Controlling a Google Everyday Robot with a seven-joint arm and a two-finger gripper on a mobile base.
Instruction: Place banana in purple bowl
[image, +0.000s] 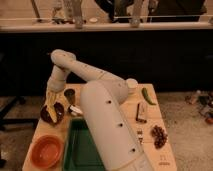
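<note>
Pincer (50, 101) is hanging right over the purple bowl (60, 116), angled down at it. Honestly can't tell how far it's open or whether it has a real grip on anything. The banana (51, 111) shows as a pale yellow streak directly under the pincer, with its lower end down inside the bowl's dark middle. No idea if it's resting on the bottom or dangling.

The bowl sits at the left edge of the counter (156, 117). Just behind the bowl and a touch to its right there's a small dark cup (70, 95). Nearer the camera than the bowl, same left side, is the orange bowl (35, 152). The green tray (75, 150) is to the bowl's front right, beside the orange one. Way off to the bowl's right, at the far side of the counter, are a green pepper (147, 96) and a dark bunch of what look like grapes (159, 136). The big white arm (107, 120) sweeps in from the bowl's right and covers a lot of the middle.
</note>
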